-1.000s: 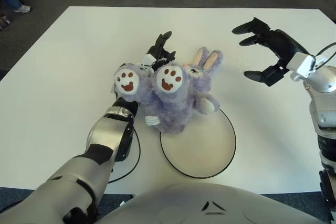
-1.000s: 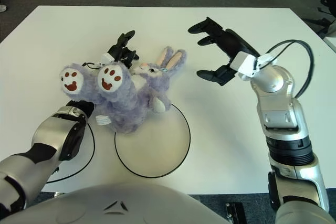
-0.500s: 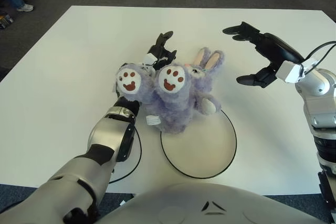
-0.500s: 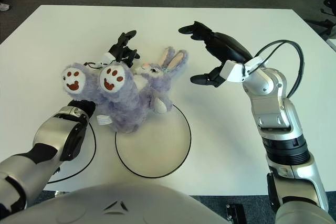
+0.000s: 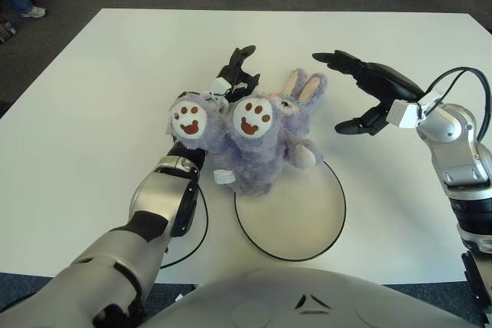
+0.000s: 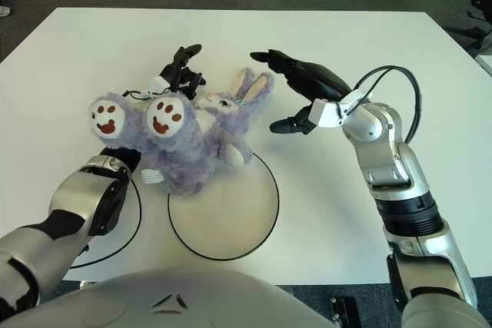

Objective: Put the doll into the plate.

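Observation:
A purple plush bunny doll (image 5: pixel 257 144) lies with its two paw-print feet raised toward me and its ears (image 5: pixel 304 84) pointing away. Its body overlaps the far left rim of the white, black-rimmed plate (image 5: pixel 296 213). My left arm reaches in under the doll, and the left hand (image 5: pixel 235 74) shows just beyond the feet, close against the plush. My right hand (image 5: pixel 361 97) hovers open to the right of the doll's ears, a short gap away, with its fingers spread toward the head.
A black cable loops out from under my left forearm, left of the plate. The white table (image 5: pixel 108 97) extends well past the doll on every side. A black cable (image 5: pixel 461 82) loops off my right wrist. Dark carpet surrounds the table.
My right hand has moved slightly left, still just beside the doll's ears. The left arm and the doll have hardly moved.

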{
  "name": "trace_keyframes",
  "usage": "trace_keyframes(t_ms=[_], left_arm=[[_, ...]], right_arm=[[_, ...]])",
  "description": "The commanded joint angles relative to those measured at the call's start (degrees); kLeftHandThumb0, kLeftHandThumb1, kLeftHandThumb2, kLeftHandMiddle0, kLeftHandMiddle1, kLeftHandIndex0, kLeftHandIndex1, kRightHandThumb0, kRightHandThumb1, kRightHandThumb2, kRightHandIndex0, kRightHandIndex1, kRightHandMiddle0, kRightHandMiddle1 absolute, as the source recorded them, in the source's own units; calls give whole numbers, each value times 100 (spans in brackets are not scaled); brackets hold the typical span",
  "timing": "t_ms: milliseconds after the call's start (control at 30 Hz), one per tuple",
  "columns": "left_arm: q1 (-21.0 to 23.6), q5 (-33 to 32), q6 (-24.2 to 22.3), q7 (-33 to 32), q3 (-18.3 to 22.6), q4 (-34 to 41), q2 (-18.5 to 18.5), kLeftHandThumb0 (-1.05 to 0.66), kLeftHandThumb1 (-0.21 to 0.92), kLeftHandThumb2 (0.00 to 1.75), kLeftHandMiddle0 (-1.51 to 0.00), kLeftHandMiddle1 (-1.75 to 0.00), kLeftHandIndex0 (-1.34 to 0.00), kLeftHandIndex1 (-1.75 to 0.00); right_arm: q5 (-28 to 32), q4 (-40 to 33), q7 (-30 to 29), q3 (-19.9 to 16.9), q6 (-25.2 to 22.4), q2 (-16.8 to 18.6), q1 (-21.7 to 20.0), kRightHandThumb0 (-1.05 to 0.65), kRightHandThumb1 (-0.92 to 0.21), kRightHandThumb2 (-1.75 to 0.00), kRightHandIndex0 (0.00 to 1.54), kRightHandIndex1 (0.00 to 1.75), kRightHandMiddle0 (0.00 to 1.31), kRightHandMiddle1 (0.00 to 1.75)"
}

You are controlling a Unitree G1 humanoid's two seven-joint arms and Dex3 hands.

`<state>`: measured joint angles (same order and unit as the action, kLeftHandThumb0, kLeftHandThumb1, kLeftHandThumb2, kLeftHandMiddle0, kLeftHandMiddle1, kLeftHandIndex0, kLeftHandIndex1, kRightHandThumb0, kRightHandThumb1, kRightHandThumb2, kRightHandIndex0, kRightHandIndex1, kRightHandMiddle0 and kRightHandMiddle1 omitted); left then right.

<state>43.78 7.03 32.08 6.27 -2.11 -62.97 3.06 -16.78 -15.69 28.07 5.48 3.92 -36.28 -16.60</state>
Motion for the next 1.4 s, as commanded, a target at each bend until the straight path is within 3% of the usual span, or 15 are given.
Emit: trace_keyframes(t_ms=[0, 100, 133, 200, 333, 700, 933, 1100, 1367], left_arm=[[-55, -28, 82, -28, 21, 82, 12, -48, 77, 78, -37, -134, 0, -67], [-59, -23, 104, -41, 20, 85, 11, -49, 77, 78, -38, -133, 0, -67], [-60, -20, 114, -46, 19, 83, 11, -49, 77, 78, -38, -134, 0, -66], [-61, -10, 131, -57, 15, 79, 15, -49, 77, 77, -39, -134, 0, -66], [-57, 14, 124, -70, 1, 69, 31, -50, 77, 77, -40, -134, 0, -66], [-50, 36, 127, -112, -11, 54, 37, -54, 77, 73, -33, -126, 0, -65], [-60, 88, 319, -291, -30, -2, 14, -58, 80, 69, -20, -99, 0, -69], [-64, 50, 417, -332, -17, -43, -14, -59, 80, 68, -17, -93, 0, -72], [-64, 25, 460, -366, 4, -75, -35, -59, 80, 67, -16, -94, 0, -76]], right_arm=[[-2, 17, -38, 37, 131, 61, 54, -54, -33, -89, 31, 151, 0, 16], [37, 1, 4, 50, 146, 90, 62, -45, -30, -94, 42, 167, 0, 12], [50, -23, 42, 73, 120, 104, 49, -13, -32, -102, 50, 165, 0, 8], [61, -55, 117, 134, 75, 129, 28, 15, -34, -109, 57, 163, 0, 4], [-47, -54, 153, 315, 69, 219, 22, 39, -34, -116, 63, 163, 0, 1], [-443, 95, -279, 527, 362, 493, 185, 46, -33, -128, 60, 173, 0, 0], [-394, 327, -523, 568, 827, 650, 227, 46, -31, -131, 60, 175, 0, 0], [-125, 424, -392, 580, 1016, 735, 222, 46, -32, -130, 60, 175, 0, 0], [254, 411, 47, 644, 902, 743, 171, 46, -33, -129, 59, 175, 2, 1]])
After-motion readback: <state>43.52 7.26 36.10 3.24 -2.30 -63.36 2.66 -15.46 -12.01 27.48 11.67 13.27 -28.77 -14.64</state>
